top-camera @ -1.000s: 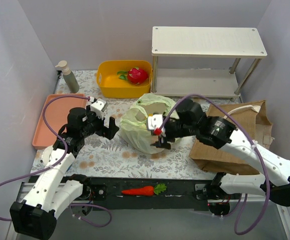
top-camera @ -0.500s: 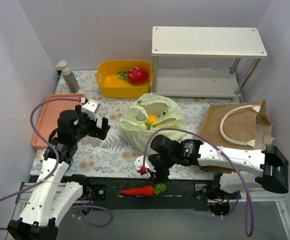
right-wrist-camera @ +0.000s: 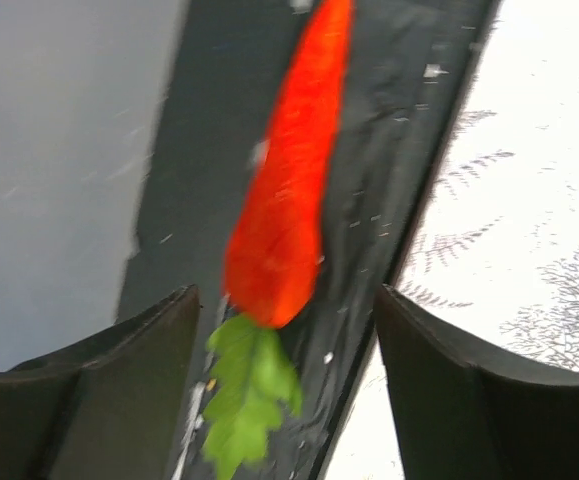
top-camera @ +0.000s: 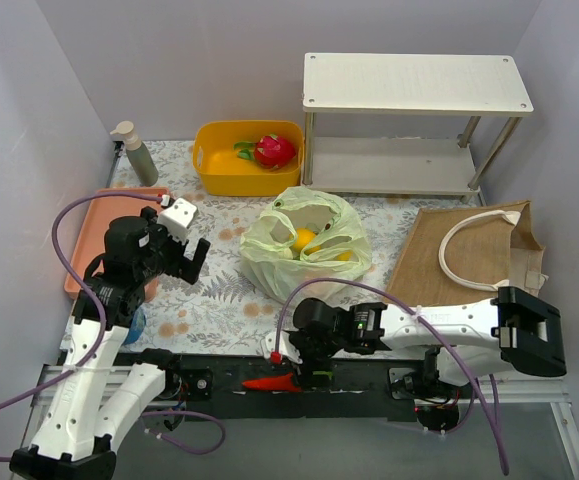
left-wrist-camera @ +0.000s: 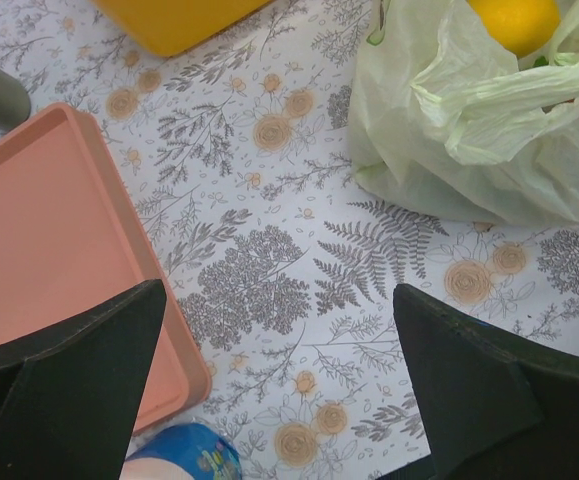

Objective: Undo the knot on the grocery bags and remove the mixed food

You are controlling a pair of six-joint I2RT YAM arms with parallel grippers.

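1. Orange carrot [right-wrist-camera: 279, 200] with a green top is lying on the black base rail [top-camera: 359, 378] at the near edge of the worktop [top-camera: 219, 310], outside both bags
2. Right gripper [right-wrist-camera: 284, 385] is hanging low over it with the jaws spread wide, one either side of the leafy end. It's not clamping, and I can't tell if it's touching
3. Left gripper [left-wrist-camera: 279, 400] is hovering open and empty over the floral worktop, between the orange tray [left-wrist-camera: 39, 250] and the green bag [top-camera: 304, 265]
4. The green bag is sitting crumpled mid-worktop, with a yellow-orange fruit [top-camera: 303, 238] showing at its top. I can't tell whether the knot is undone
5. Brown tote [top-camera: 419, 270] with a white rope handle is lying flat, just right of the green bag
6. Yellow basket [top-camera: 204, 150] behind the green bag is holding a red fruit [top-camera: 274, 150], and the soap pump bottle [top-camera: 137, 155] is standing to its left
7. Small blue object [left-wrist-camera: 184, 455] is sitting by the tray's near corner
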